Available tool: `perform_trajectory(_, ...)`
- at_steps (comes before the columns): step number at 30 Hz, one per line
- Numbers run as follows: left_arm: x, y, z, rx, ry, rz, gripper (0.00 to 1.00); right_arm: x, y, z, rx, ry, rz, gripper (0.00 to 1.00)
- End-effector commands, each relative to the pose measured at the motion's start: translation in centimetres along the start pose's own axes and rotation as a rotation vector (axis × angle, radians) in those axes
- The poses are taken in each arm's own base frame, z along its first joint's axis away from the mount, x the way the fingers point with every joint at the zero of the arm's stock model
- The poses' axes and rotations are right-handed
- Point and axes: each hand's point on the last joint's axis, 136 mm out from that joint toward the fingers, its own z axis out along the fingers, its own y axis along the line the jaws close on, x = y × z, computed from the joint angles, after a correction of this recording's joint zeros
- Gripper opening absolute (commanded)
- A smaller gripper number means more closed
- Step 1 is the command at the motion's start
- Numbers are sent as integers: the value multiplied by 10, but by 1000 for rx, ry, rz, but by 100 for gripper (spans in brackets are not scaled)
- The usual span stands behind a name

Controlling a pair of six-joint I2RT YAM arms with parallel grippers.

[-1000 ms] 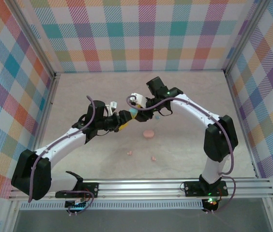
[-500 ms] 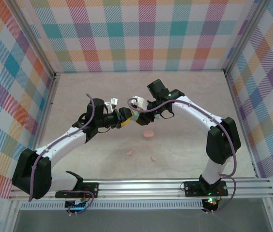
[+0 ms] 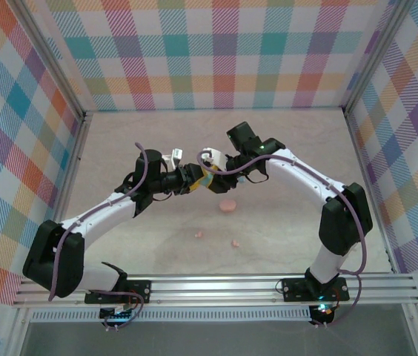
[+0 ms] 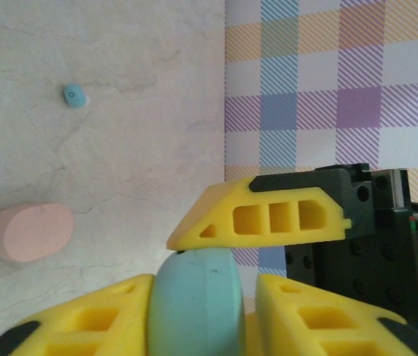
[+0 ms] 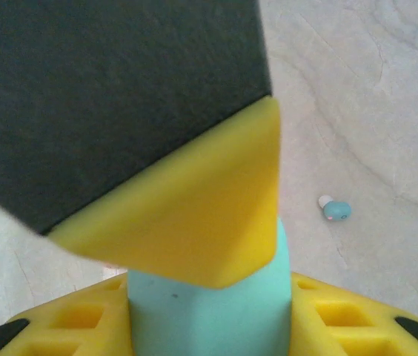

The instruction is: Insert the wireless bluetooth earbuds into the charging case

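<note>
A light blue disc-shaped charging case (image 3: 205, 180) hangs above the table's middle between both grippers. My right gripper (image 5: 209, 289) is shut on the case (image 5: 216, 319), a finger against each side. My left gripper (image 4: 205, 285) has its jaws closed in on the flat faces of the case (image 4: 194, 311), with a sliver of gap near one fingertip. The right arm's finger (image 4: 261, 215) lies across the case's rim. Two blue earbuds lie on the table. Two pink earbuds (image 3: 199, 234) (image 3: 234, 243) lie nearer the arm bases.
A pink case (image 3: 227, 205) (image 4: 30, 231) lies shut on the table just near of the grippers. Plaid walls (image 3: 224, 52) enclose the back and both sides. The rail (image 3: 216, 285) with the arm bases runs along the near edge.
My left gripper has moved right up to the blue case and its jaws have closed around it. The right gripper kept holding the case.
</note>
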Motion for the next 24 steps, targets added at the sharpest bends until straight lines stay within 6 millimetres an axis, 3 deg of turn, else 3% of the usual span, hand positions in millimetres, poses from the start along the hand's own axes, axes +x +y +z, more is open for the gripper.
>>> perform_trajectory(1, -3, -18, -3, 69, 4, 9, 32, -11, 12, -5, -30, -50, -14, 48)
perform_trajectory(6, -4, -16, -8, 61, -15, -25, 22, -17, 6, -9, 16, -82, -7, 55)
perform_trajectory(11, -10, -14, -20, 53, -70, -46, 18, -26, 0, -17, 65, -125, 10, 70)
perform_trajectory(16, -24, 0, -37, 0, -161, -82, 16, -34, -7, -42, 145, -203, 102, 75)
perform_trajectory(20, -34, 3, -51, -12, -227, -90, 14, -35, -26, -64, 234, -298, 329, 79)
perform_trajectory(24, -38, -3, -65, -2, -291, -72, 13, -26, -44, -69, 255, -301, 648, 77)
